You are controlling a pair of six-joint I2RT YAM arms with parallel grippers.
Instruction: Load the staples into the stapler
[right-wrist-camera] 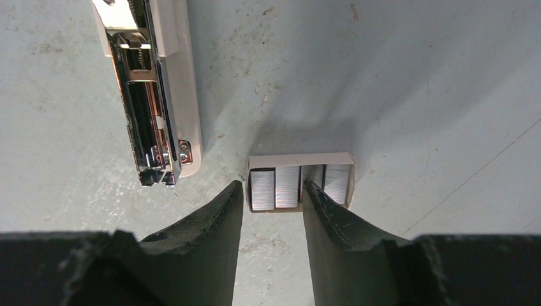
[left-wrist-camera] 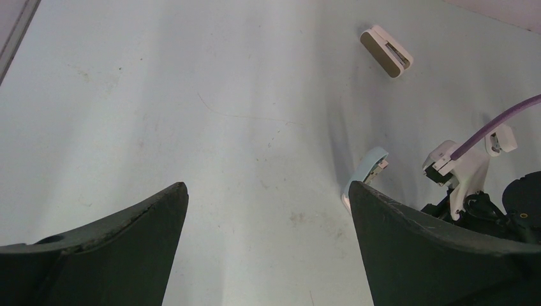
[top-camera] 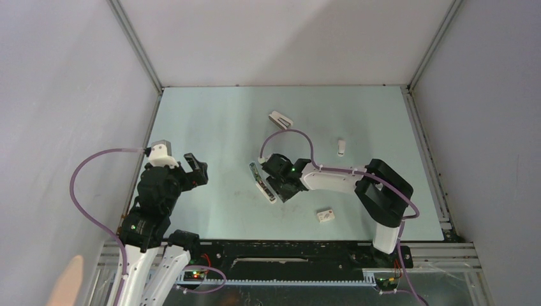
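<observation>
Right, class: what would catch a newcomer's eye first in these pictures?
The stapler lies flipped open, shiny chrome channel bared, upper left in the right wrist view. Just beside it, a white tray of staples sits at the fingertips of the right gripper.

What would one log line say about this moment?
left gripper: open, empty, apart from stapler | right gripper: jaws parted astride staples in white tray, grip unclear | stapler: lying open beside tray

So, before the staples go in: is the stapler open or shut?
Open: the stapler lies with its chrome magazine and spring bared in the right wrist view.
</observation>
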